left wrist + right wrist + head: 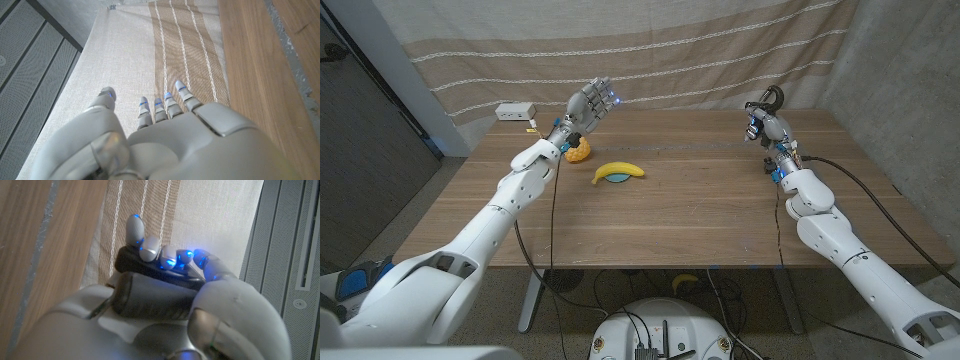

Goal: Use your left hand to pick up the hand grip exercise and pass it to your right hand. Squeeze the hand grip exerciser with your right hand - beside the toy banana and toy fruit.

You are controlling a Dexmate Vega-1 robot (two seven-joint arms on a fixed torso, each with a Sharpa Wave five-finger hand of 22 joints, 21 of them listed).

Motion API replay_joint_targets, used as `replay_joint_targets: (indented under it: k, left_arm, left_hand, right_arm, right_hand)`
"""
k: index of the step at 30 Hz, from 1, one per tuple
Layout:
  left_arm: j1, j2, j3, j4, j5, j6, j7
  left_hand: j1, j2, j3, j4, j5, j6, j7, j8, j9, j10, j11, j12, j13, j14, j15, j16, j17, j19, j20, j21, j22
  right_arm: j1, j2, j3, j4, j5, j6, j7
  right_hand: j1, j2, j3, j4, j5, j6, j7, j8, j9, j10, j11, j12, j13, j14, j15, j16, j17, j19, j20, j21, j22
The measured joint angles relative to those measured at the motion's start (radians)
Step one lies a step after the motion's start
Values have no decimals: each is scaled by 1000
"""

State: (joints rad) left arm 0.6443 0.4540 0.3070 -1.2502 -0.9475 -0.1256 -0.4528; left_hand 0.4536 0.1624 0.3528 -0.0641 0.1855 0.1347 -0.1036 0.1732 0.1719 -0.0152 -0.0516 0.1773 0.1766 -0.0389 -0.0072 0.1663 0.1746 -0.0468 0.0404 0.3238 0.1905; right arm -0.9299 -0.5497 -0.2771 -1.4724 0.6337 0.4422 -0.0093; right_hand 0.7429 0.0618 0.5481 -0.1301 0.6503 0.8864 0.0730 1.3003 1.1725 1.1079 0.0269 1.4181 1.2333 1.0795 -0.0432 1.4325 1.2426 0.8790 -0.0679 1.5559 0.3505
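Well right of the toy banana [619, 172], the right hand [765, 122] clenches what looks like the hand grip exerciser [155, 282]; the left hand [590, 101] hangs released above the toy fruit [577, 152].

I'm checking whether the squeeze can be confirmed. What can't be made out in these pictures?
- Hand grip exerciser: right wrist view, mostly covered by the right hand; how far the handles are squeezed is unclear.
- Same exerciser: head view, too small.
- Toy fruit: head view, partly behind the left hand and its wrist; type unclear.
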Motion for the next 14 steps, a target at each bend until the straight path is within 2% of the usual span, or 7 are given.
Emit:
replay_joint_targets:
  k: [4, 14]
  left_arm:
    - [14, 11, -2, -10, 9, -14, 6]
    - [48, 29, -4, -32, 58, -72, 58]
  left_hand:
    - [-9, 0, 5, -5, -5, -16, -1, 0, 0, -18, -3, 0, 0, -40, -1, 0, -3, -24, 11, -14, -4]
    - [-18, -1, 21, -13, -5, -28, 0, 0, 0, -55, -2, 0, 0, -83, 0, 0, -3, -49, 29, -32, -5]
  right_arm:
    - [-8, 0, 2, -13, -11, -3, -23]
    - [-27, 0, 11, -41, -38, -17, -85]
  right_hand:
    - [0, 0, 4, -4, 0, 0, 0, 1, -1, 0, 0, 0, 0, 0, 0, 0, 0, 0, 0, 0, -2]
    - [-5, -5, 11, -19, -8, 0, 0, 1, -8, 0, 0, 0, 1, 0, 0, 0, 0, 0, 0, 0, -1]
